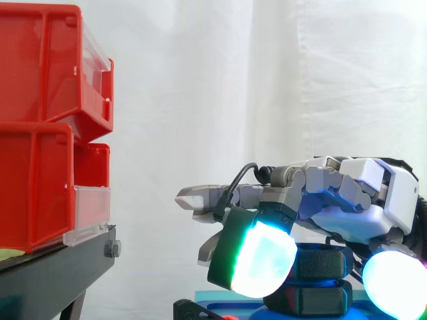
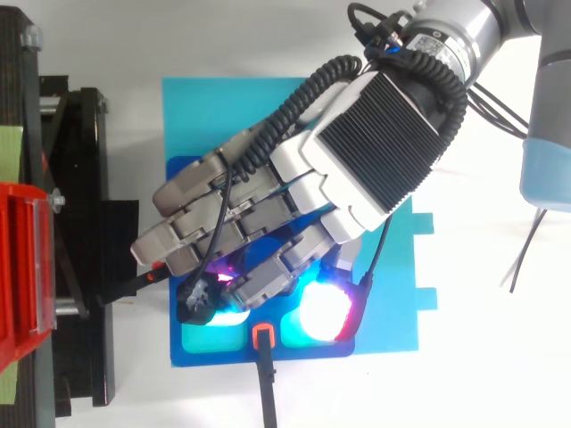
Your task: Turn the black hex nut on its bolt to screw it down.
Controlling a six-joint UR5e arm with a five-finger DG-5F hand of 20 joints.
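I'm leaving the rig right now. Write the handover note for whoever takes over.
Hand: low over the blue base, fingers reaching out sideways past the black hex nut.
Nut: on the base, under the palm.
Done: hand is on the nut; how far it is screwed cannot be told.
Left: turn it down.

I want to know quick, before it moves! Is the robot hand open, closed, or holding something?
Robot hand: cannot tell. It sits right over the black hex nut, but the grip itself is hidden.
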